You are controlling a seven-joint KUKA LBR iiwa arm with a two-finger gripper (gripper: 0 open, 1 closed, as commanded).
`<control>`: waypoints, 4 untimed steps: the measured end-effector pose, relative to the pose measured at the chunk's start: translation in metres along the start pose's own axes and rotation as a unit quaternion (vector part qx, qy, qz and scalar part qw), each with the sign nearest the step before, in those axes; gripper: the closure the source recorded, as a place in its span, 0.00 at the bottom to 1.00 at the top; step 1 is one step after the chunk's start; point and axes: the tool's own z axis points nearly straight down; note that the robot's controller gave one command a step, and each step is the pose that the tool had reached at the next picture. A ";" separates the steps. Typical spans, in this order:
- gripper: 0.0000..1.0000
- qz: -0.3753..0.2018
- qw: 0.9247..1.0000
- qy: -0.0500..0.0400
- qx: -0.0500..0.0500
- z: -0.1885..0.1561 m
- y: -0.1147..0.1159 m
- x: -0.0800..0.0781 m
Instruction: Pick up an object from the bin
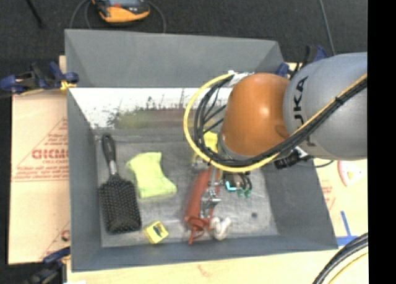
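Gripper (pixel 213 195) is held low at lower middle, just beside the long red tool (pixel 197 205), likely the nearest grab; spread or pinched can't be told.

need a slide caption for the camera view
End effector beside a long red item in the grey bin, black hairbrush and yellow-green sponge toward the view's left

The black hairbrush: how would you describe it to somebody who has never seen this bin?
Look at the grey metal bin, then at the view's left side of its floor. There the black hairbrush lies, handle toward the far wall. It is the only black thing there; the yellow-green sponge beside it is pale and squarish.
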 end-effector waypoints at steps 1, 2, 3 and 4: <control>0.00 0.001 1.000 -0.004 0.000 -0.004 0.000 -0.002; 0.00 -0.166 0.986 -0.006 0.002 0.045 -0.003 -0.009; 0.00 -0.221 0.975 -0.002 0.001 0.062 -0.015 -0.010; 0.00 -0.305 0.952 -0.004 0.002 0.060 -0.014 -0.021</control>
